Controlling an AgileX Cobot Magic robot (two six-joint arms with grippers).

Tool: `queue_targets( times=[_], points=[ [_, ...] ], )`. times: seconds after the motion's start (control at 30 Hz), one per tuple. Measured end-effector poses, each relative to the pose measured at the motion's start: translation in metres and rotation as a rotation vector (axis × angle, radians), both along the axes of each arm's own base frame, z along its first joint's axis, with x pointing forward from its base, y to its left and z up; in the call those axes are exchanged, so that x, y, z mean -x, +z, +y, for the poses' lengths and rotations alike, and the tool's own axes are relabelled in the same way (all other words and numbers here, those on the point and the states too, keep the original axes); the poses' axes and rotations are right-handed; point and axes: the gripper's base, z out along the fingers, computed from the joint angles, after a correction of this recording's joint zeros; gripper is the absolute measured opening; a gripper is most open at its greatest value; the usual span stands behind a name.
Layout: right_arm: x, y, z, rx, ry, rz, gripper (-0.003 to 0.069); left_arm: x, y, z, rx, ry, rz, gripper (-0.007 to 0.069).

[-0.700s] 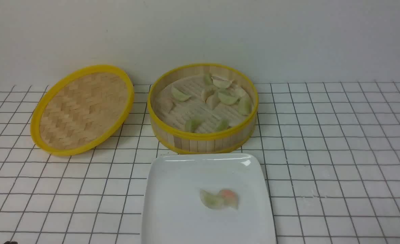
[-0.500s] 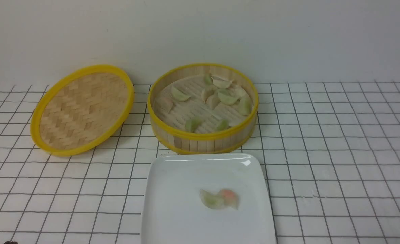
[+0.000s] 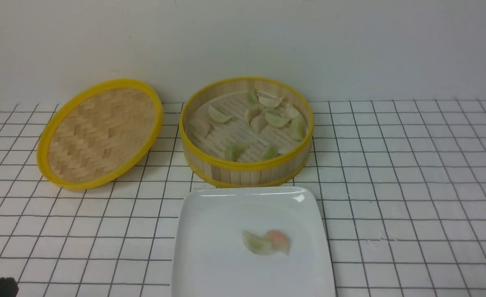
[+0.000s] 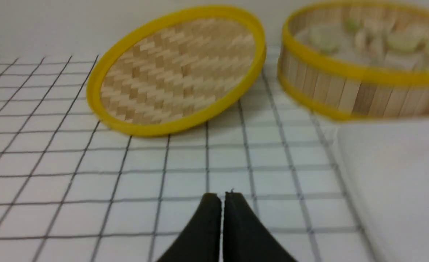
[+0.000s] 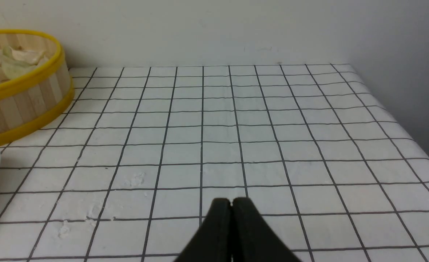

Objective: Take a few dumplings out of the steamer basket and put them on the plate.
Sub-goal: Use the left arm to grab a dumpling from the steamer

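Presently left fingers point(image 4: 209, 222) and right fingers point(image 5: 218, 225) clenched, empty. Two dumplings point(image 3: 266, 242) on plate point(image 3: 210, 255); remainder in steamer basket point(image 3: 243, 175). Risk: soft skins may tear or slip under a hard pinch.

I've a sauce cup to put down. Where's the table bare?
Widest: the table right of the basket and plate, out to its edge. Also left of the plate, before the lid, though the left pincer is there. Crowded: basket hemmed closely by plate and lid.
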Motion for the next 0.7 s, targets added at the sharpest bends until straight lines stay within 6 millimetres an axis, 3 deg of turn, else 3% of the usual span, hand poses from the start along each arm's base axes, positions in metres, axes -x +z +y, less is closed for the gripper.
queue_targets(
  times=[0.3, 0.43, 0.57, 0.63, 0.7],
  points=[
    [0.0, 0.0, 0.0, 0.0, 0.0, 0.0, -0.0008, 0.002, 0.038, 0.016, 0.514, 0.147, -0.409, -0.0006],
    [0.0, 0.0, 0.0, 0.0, 0.0, 0.0, -0.0008, 0.008, 0.054, 0.027, 0.633, 0.211, -0.57, -0.0006],
    [0.0, 0.001, 0.001, -0.029, 0.002, -0.013, -0.0008, 0.017, 0.096, 0.025, 0.66, 0.158, -0.639, -0.0006],
    [-0.002, 0.005, 0.004, -0.131, 0.018, -0.083, -0.0008, 0.014, 0.131, 0.018, 0.601, 0.1, -0.589, -0.0006],
    [-0.002, 0.009, 0.005, -0.191, 0.026, -0.13, -0.0008, 0.008, 0.146, 0.015, 0.573, 0.082, -0.551, -0.0006]
  ],
)
